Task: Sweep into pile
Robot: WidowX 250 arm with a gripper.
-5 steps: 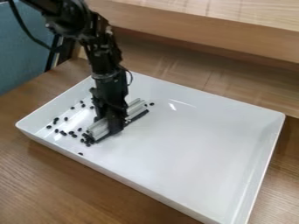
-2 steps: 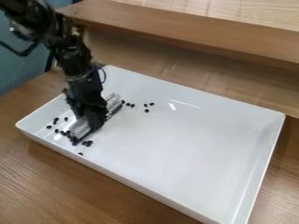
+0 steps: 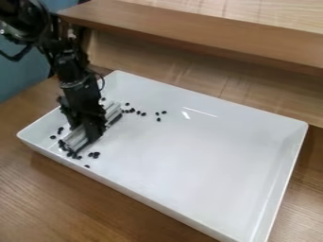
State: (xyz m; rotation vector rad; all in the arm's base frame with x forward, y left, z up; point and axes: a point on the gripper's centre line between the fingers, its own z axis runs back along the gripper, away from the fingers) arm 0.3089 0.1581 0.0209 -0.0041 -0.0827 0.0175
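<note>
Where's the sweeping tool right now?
In the camera view, the sweeping tool is in the gripper, near the left end of the white tray, with small dark pieces near both its ends.

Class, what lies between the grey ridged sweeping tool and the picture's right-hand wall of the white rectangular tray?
In the camera view, small black pieces lie nearer the tool; beyond them, the tray is bare up to that wall.

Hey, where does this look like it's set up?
Probably a lab or workshop tabletop: a black robot arm over a white tray on a wooden surface.
</note>
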